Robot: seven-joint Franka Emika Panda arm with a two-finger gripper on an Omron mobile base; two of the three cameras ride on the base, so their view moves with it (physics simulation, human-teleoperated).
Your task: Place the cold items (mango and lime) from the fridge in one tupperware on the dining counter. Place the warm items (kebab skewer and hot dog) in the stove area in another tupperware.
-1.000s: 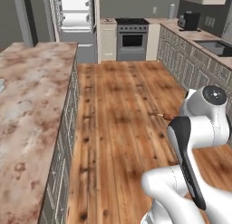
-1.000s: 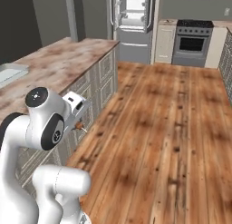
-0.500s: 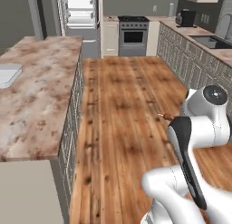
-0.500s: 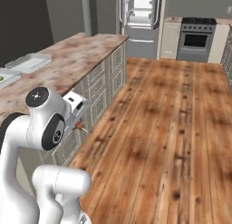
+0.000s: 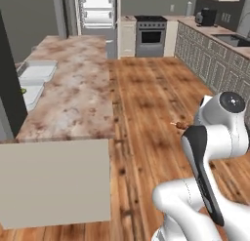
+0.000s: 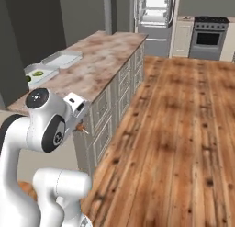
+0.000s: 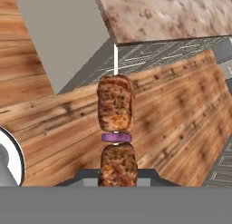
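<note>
Left base view: dining worktop (image 5: 73, 93) left, two tupperware (image 5: 36, 71) on far side, small green thing in near one.
Right base view: kebab skewer (image 6: 81, 127) sticks out beside arm.
Hand view: end effector (image 7: 117, 178) pinching kebab skewer (image 7: 116, 128) at bottom meat chunk. Probably light, soft meat, thin stiff stick; hold low, keep steady.

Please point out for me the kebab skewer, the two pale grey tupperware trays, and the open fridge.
Kebab skewer with brown meat chunks (image 7: 116, 110): hand view, on the upper chunk.
Pale grey rectangular tupperware trays (image 5: 40, 70): left base view, on the farther tray's floor.
Tall grey fridge, white inside (image 6: 156, 8): right base view, on its shelves.
</note>
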